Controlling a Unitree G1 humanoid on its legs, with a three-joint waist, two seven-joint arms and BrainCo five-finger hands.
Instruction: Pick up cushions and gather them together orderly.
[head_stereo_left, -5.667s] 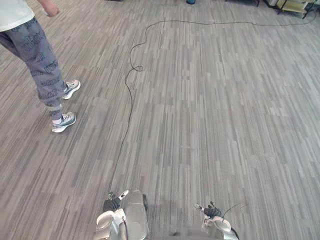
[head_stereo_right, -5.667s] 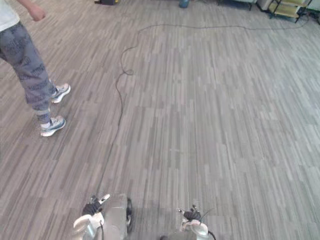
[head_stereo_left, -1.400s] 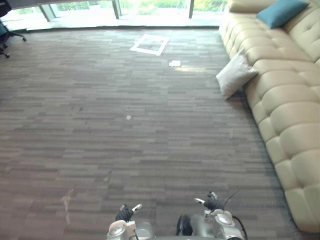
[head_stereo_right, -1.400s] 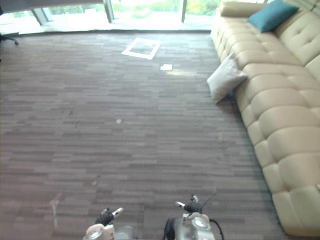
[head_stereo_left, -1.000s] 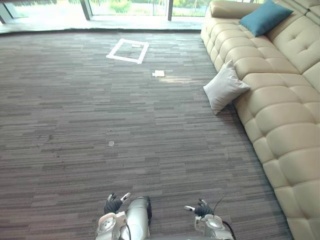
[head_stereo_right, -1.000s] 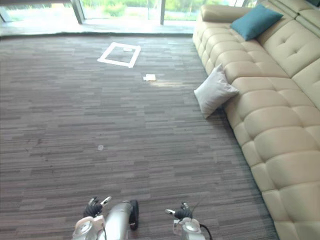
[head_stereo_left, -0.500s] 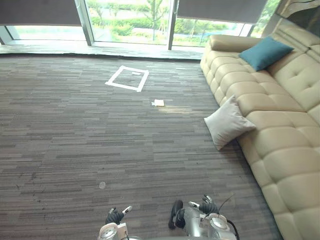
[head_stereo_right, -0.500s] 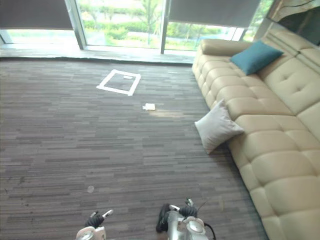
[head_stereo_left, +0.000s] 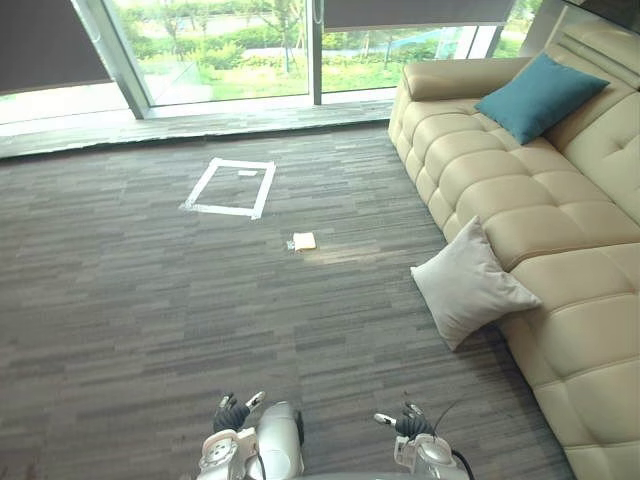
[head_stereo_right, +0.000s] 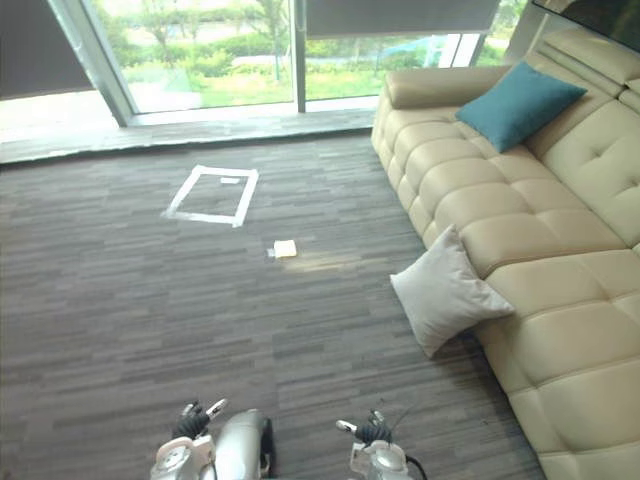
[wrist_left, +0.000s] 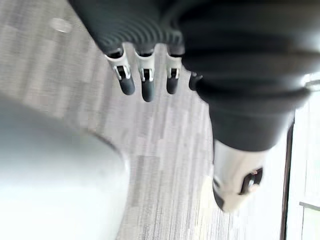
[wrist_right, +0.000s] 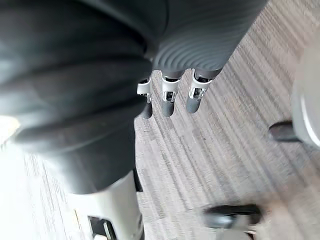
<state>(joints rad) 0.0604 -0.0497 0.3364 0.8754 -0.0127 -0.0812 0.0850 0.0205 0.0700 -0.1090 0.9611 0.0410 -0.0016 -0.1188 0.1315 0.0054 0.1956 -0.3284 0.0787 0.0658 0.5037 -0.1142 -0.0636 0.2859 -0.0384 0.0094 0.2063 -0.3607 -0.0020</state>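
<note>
Teal cushion (head_stereo_left: 540, 95), pale grey cushion (head_stereo_left: 470, 290), cream tufted sofa (head_stereo_left: 560, 240), grey striped floor (head_stereo_left: 150, 290)

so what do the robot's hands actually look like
The left hand and right hand look alike: a dark ribbed cover over the wrist and back of the hand, a row of silver fingers with dark rounded tips, and a silver thumb set apart from them.
</note>
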